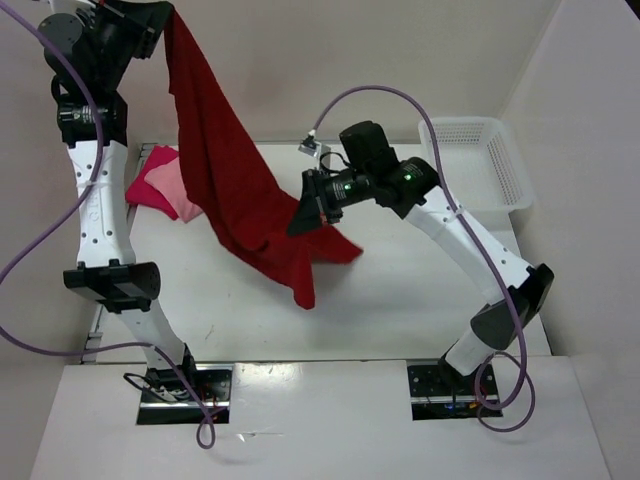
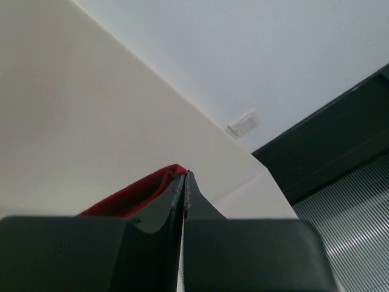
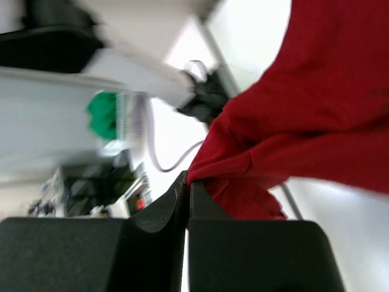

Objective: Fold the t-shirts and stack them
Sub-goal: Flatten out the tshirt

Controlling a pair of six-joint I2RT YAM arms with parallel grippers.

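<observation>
Both jaws pinch the dark red t-shirt (image 1: 225,170) (held aloft).

The dark red t-shirt (image 1: 235,190) hangs between the raised left pincer (image 1: 166,16) and the right pincer (image 1: 300,222).

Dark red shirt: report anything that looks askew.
The dark red shirt hangs lopsided. The left gripper pinches one end high up, the right gripper pinches it far lower, and its bunched tail hangs above the table. No damage visible.
</observation>
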